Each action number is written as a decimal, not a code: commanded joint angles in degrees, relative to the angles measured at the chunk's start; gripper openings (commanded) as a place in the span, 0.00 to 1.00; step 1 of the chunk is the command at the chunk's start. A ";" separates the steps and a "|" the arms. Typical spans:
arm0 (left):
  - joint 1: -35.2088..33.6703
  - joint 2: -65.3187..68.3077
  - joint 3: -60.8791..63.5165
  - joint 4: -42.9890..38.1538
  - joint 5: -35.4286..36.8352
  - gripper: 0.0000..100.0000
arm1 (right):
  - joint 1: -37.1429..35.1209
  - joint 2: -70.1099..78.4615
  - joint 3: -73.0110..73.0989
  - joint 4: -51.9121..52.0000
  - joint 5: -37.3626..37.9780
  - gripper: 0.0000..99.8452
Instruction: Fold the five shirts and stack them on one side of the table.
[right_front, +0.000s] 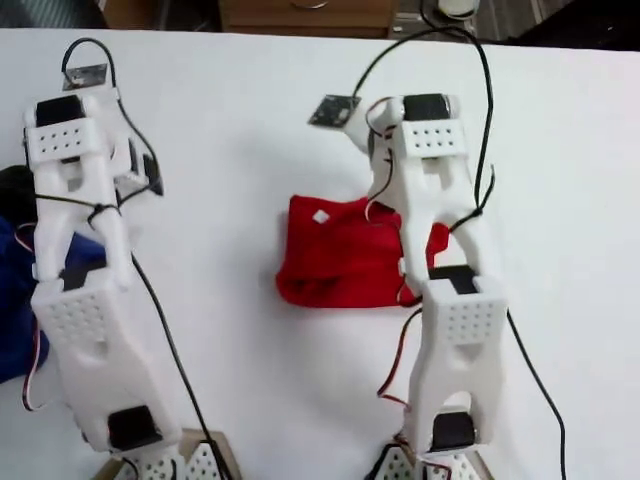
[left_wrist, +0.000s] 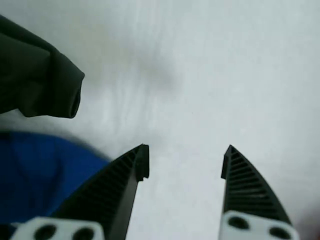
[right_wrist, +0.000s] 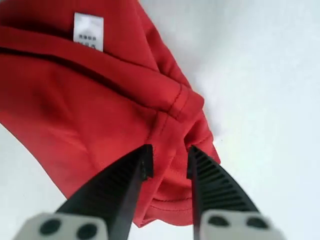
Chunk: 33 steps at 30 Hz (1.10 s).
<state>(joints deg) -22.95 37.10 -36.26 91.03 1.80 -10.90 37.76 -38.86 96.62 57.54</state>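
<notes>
I see a plain red shirt (right_front: 340, 265) mid-table on the white table (right_front: 230, 120), and its small white label (right_wrist: 88, 31) carries grey print. At nine o'clock sit a deep blue shirt (right_front: 12, 300) and a black shirt (left_wrist: 35, 80). My left arm (right_front: 85, 330) and right arm (right_front: 455, 330) are white with black motors. The left gripper (left_wrist: 185, 162) has black ribbed fingers (left_wrist: 125, 185).

A: How does the left arm (right_front: 85, 320) lie?
B: It extends from its base at six o'clock toward twelve. The left gripper (left_wrist: 186, 155) has its jaws spread wide.
A: And the right arm (right_front: 455, 320)?
B: Same line. The right gripper (right_wrist: 170, 156) has its jaws narrowly parted.
</notes>
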 joint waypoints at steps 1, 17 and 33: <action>-0.44 -1.67 -0.13 -0.97 -0.70 0.26 | -3.38 -0.22 -1.76 0.31 0.18 0.13; -0.70 -1.67 -0.04 -0.53 -0.70 0.26 | -4.62 12.09 -5.89 0.22 2.90 0.13; -0.44 -1.67 -0.48 -0.97 -0.70 0.26 | -2.95 1.45 -5.54 1.27 2.37 0.02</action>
<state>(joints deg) -23.12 37.10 -36.00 90.86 1.80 -15.03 46.81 -43.25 97.05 60.18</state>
